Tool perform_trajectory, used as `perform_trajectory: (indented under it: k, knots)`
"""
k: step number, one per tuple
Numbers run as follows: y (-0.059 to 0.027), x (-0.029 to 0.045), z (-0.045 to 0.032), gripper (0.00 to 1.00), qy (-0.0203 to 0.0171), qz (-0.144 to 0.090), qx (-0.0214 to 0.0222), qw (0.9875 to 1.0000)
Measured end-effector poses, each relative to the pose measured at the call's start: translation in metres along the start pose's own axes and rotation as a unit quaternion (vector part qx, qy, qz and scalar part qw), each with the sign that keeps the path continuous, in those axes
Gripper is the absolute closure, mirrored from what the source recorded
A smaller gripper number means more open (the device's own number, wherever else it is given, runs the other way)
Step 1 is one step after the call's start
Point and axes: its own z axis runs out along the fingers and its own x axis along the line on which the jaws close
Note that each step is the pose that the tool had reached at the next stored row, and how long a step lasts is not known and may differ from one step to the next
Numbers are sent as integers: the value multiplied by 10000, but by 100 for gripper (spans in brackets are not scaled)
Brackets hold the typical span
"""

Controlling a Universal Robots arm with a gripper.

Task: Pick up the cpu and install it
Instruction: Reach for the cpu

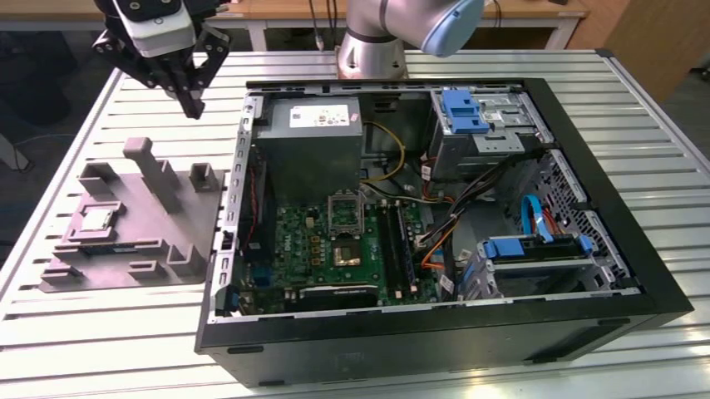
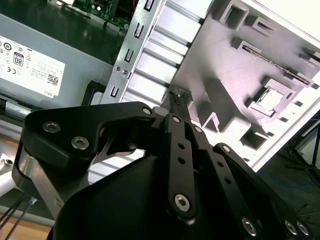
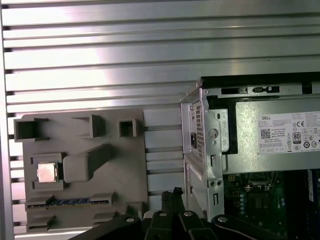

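The cpu (image 1: 98,219) is a small silvery square chip lying flat in a pocket of the grey fixture block (image 1: 155,241), on the table at the exterior view's left beside the open computer case (image 1: 444,332). It also shows in both wrist views, cpu (image 3: 46,172) and cpu (image 2: 268,100). My gripper (image 1: 192,106) hangs high above the far end of the fixture, well apart from the chip, with its black fingers shut together and nothing between them. Their tips show as gripper (image 3: 171,194) and gripper (image 2: 175,97). Inside the case, the dark square socket (image 1: 347,253) sits on the green motherboard.
A grey power supply box (image 1: 316,137) fills the case's far corner nearest the gripper. A thin memory stick (image 3: 65,202) lies in a fixture slot beside the chip. Blue drive brackets (image 1: 533,248) and cables occupy the case's right side. The slatted metal table (image 1: 111,332) surrounds everything.
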Motion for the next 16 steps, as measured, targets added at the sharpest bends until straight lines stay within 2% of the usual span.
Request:
perform_trajectory:
  k: [7, 16]
  knots:
    - [-8, 111, -3, 89, 0, 0, 0, 10000]
    - [-14, 181, -4, 89, 0, 0, 0, 10000]
